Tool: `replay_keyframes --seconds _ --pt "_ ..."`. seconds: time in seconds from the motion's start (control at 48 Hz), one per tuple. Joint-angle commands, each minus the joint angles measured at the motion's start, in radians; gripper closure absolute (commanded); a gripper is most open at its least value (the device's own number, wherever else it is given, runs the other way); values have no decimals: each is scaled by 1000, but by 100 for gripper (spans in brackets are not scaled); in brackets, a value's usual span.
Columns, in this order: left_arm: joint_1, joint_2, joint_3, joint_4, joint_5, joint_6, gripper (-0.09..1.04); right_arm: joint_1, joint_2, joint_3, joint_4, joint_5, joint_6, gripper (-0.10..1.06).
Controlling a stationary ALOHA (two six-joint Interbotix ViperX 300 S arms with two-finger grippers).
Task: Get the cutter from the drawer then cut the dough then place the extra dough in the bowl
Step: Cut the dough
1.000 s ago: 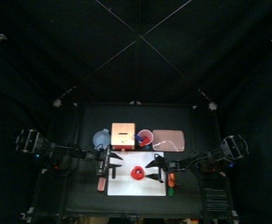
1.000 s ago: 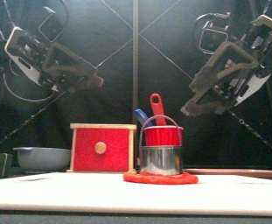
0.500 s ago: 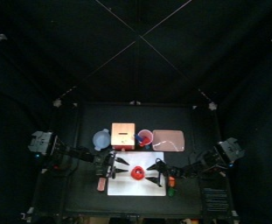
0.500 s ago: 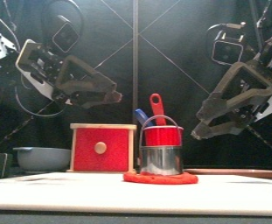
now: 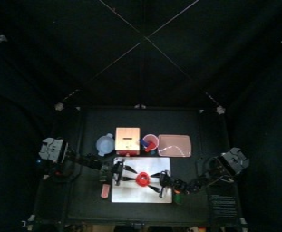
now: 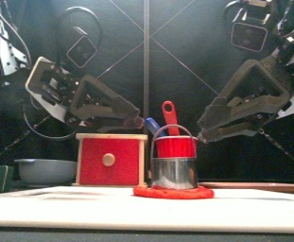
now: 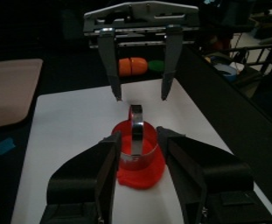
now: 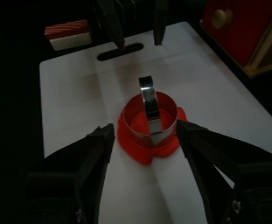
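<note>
Dough [image 6: 143, 193] on white board [image 5: 137, 195], black table [image 5: 191, 122]

Red dough [image 6: 175, 193], silver cutter [image 6: 175, 172], white board [image 5: 136, 193].

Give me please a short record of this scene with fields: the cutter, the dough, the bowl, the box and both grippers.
cutter: stands upright on the dough, held by nothing
dough: red, flat, lies on the white board
bowl: behind the board, left of the box
box: behind the board; red drawer front looks shut
left gripper: open, hovers over the board left of the cutter
right gripper: open, hovers over the board right of the cutter
</note>
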Motion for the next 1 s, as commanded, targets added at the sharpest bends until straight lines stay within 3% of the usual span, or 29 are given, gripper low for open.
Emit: replay_keyframes --seconds 0.021,0.354,1.0 --pt "-6 3 -23 -14 -9 0 16 -3 -21 -18 0 -8 -3 6" --pt "-6 51 -60 -46 -9 2 16 -34 -20 -23 -41 -8 -2 7" --pt "-6 71 -83 -46 2 -3 16 -61 -5 -32 -51 -2 0 8"
